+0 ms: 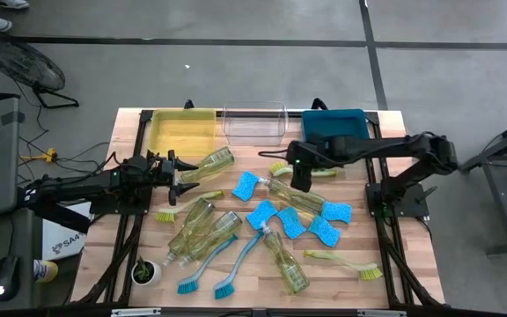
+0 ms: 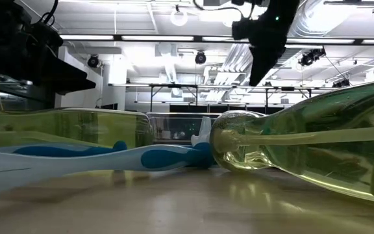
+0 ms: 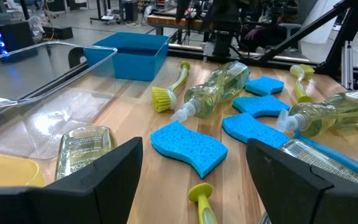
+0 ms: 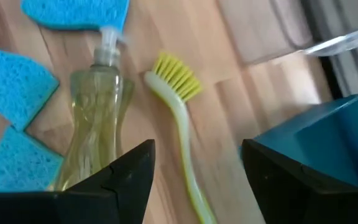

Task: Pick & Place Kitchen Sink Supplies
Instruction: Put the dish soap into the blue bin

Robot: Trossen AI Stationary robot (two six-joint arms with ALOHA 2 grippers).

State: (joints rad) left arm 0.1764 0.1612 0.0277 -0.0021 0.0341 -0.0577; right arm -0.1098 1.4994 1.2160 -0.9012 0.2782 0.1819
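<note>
Several clear yellow-green soap bottles lie on their sides on the table, among them one [image 1: 214, 161] beside the yellow bin and one [image 1: 296, 195] at mid-table. Light-blue sponges [image 1: 246, 185] lie flat between them, with blue brushes [image 1: 245, 255] and yellow-green brushes [image 1: 346, 262]. My left gripper [image 1: 190, 176] is open, just left of the bottle by the yellow bin [image 3: 86, 152], and faces a sponge [image 3: 188, 146]. My right gripper [image 1: 299, 180] is open above a yellow-green brush [image 4: 179, 118] that lies flat beside a bottle [image 4: 95, 124].
A yellow bin [image 1: 183, 130], a clear bin [image 1: 255, 123] and a teal bin [image 1: 333, 123] stand in a row along the far edge. A small potted plant [image 1: 145, 271] stands at the near left corner. Supplies crowd the middle; bare wood shows at the right edge.
</note>
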